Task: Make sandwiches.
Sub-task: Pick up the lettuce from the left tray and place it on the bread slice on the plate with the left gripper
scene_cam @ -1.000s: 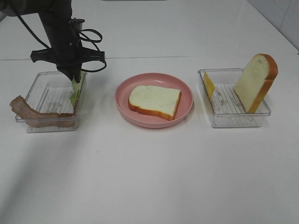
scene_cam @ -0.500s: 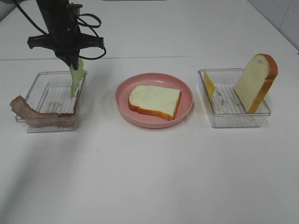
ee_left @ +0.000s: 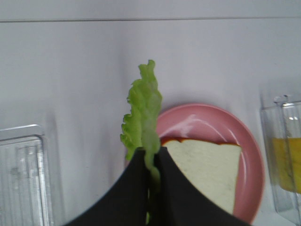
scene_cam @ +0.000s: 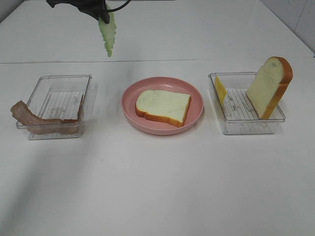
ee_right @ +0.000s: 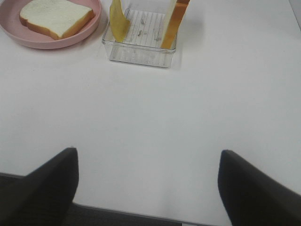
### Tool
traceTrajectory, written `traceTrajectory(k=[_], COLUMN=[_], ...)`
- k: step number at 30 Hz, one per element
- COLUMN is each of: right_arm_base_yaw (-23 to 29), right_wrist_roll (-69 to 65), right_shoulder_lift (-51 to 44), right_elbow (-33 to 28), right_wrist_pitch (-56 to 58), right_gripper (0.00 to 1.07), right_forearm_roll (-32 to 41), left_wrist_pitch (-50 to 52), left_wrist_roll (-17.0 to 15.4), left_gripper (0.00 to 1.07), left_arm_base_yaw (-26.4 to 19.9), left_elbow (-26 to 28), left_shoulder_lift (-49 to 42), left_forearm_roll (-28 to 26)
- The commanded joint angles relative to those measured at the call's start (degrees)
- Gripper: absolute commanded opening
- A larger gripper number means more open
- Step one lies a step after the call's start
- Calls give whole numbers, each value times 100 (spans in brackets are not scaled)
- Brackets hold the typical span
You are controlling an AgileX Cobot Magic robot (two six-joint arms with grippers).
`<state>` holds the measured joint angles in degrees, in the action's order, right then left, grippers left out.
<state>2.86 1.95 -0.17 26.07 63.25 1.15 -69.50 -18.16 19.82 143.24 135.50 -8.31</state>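
Note:
My left gripper is shut on a green lettuce leaf, which hangs high above the table between the left tray and the pink plate. The leaf also shows in the left wrist view, pinched in my left gripper. One bread slice lies flat on the plate. A second bread slice leans upright in the right tray next to a yellow cheese square. A brown bacon strip lies in the left tray. My right gripper is open over bare table.
The white table runs wide in front of the trays. A seam crosses it behind them. In the right wrist view the plate and the right tray lie ahead of the gripper.
My left gripper has lifted the lettuce leaf out of the left tray and carried it up and to the right. The right arm has not moved.

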Motion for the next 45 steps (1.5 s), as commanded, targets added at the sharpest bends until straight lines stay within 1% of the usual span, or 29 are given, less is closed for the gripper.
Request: traceTrajectory(k=[1, 2, 3, 7, 8, 13, 14, 15, 16, 17, 18, 19, 20, 22, 23, 25, 26, 27, 33, 34, 35, 36, 37, 38, 39, 40, 41, 42, 45], right_arm_base_yaw=[-23, -23, -23, -23, -23, -23, -23, -23, -23, -23, -23, -23, -23, -23, -23, -23, -23, -23, -23, -23, -23, -23, -23, -23, -23, -23, -23, -23, -23], right_wrist_roll=[52, 52, 52, 52, 52, 52, 52, 52, 52, 52, 52, 52, 52, 52, 52, 52, 52, 52, 52, 52, 52, 52, 52, 52, 52, 52, 52, 52, 52], right_shoulder_lift=[-206, -206, -206, -206, -206, -206, -206, -206, -206, -206, -206, -201, -201, -201, -201, -201, -201, -201, -201, -201, -201, -201, -201, -201, -201, -201, -201, -201, -201], right_elbow=[-11, -11, -11, -11, -11, -11, -11, -11, -11, -11, -11, -11, -11, -11, -11, -11, -11, -11, -11, -11, -11, -11, -11, -11, -11, -11, -11, -11, -11], right_wrist_pitch=[-11, -11, -11, -11, -11, -11, -11, -11, -11, -11, -11, -11, -11, -11, -11, -11, -11, -11, -11, -11, -11, -11, -11, -11, -11, -11, -11, -11, -11], right_gripper=[80, 80, 80, 80, 80, 80, 80, 80, 80, 80, 80, 80, 80, 80, 80, 80, 80, 80, 80, 80, 80, 80, 80, 80, 80, 80, 80, 80, 80], right_forearm_roll=[34, 34, 34, 34, 34, 34, 34, 34, 34, 34, 34, 34, 34, 34, 34, 34, 34, 34, 34, 34, 34, 34, 34, 34, 34, 34, 34, 34, 34], left_wrist_pitch=[-109, -46, 46, 115, 120, 138, 149, 149, 166, 166, 166, 172, 172, 166, 166, 212, 212, 229, 206, 201, 201, 201, 201, 201, 178, 166, 166, 138, 143], left_wrist_roll=[189, 252, 418, 573, 688, 745, 859, 859, 980, 1026, 1026, 1140, 1140, 1249, 1249, 1432, 1432, 1593, 1662, 1644, 1644, 1536, 1473, 1473, 1324, 1289, 1289, 1266, 1272], left_gripper=[0, 0, 0, 0, 0, 0, 0, 0, 0, 0, 0, 0, 0, 0, 0, 0, 0, 0, 0, 0, 0, 0, 0, 0, 0, 0, 0, 0, 0], left_arm_base_yaw=[138, 178, 298, 458, 584, 733, 791, 791, 831, 831, 831, 831, 831, 831, 831, 831, 831, 831, 808, 808, 808, 808, 808, 808, 808, 808, 808, 808, 808], left_elbow=[40, 40, 40, 40, 40, 40, 40, 40, 40, 40, 40, 40, 40, 40, 40, 40, 40, 40, 40, 40, 40, 40, 40, 40, 40, 40, 40, 40, 40], left_shoulder_lift=[29, 40, 103, 218, 321, 510, 619, 619, 751, 814, 814, 934, 934, 1094, 1094, 1272, 1272, 1364, 1524, 1536, 1536, 1536, 1536, 1536, 1536, 1536, 1536, 1536, 1536], left_forearm_roll=[-327, -413, -636, -911, -1089, -1346, -1576, -1576, -1868, -2034, -2034, -2355, -2355, -2710, -2710, -2733, -2733, -2756, -2699, -2469, -2469, -2183, -2023, -2023, -1719, -1570, -1570, -1369, -1215])
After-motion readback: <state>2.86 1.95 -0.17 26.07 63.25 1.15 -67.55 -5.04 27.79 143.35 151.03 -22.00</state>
